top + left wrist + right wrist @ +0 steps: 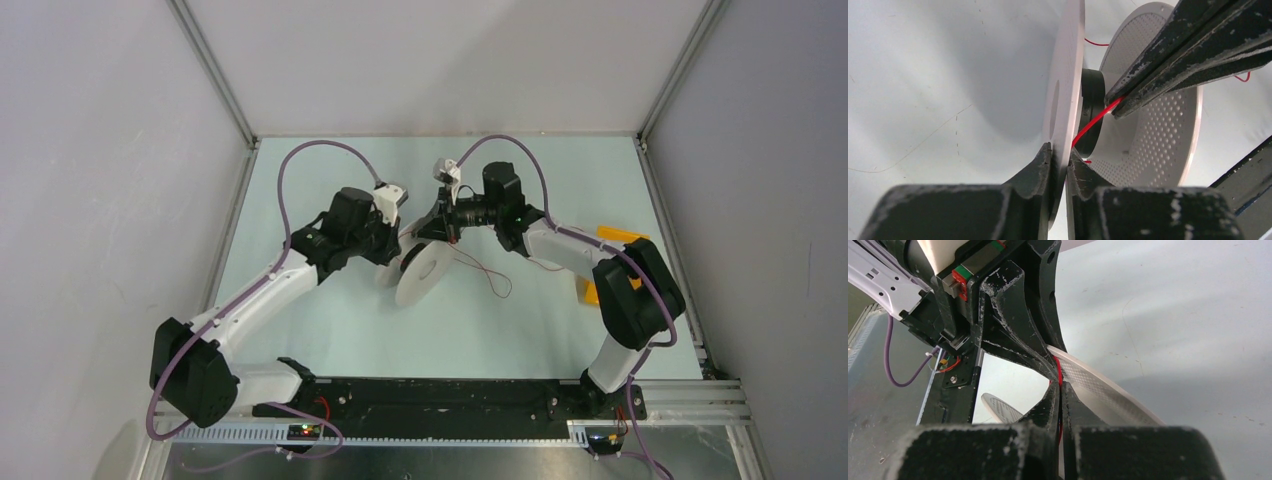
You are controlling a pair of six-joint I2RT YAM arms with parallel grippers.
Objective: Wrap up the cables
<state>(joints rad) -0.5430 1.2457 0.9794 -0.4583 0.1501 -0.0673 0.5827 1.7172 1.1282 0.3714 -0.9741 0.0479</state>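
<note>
A white spool [425, 272] with two round flanges and a black hub [1093, 95] stands on edge at the table's middle. My left gripper [1059, 152] is shut on the rim of the plain flange [1068, 75]; in the top view it [392, 258] sits at the spool's left. My right gripper [1059, 387] is shut on the thin red wire [1058, 371] and holds it between the flanges, close to the hub. The wire [1095, 120] runs taut from its fingertips [1118, 102] to those of my left gripper. The loose rest curls on the table [494, 277] right of the spool.
A yellow object [618, 238] lies at the right, partly behind the right arm. White enclosure walls with metal posts [212, 70] close in the left, back and right sides. Purple cables [300, 160] arch over both arms.
</note>
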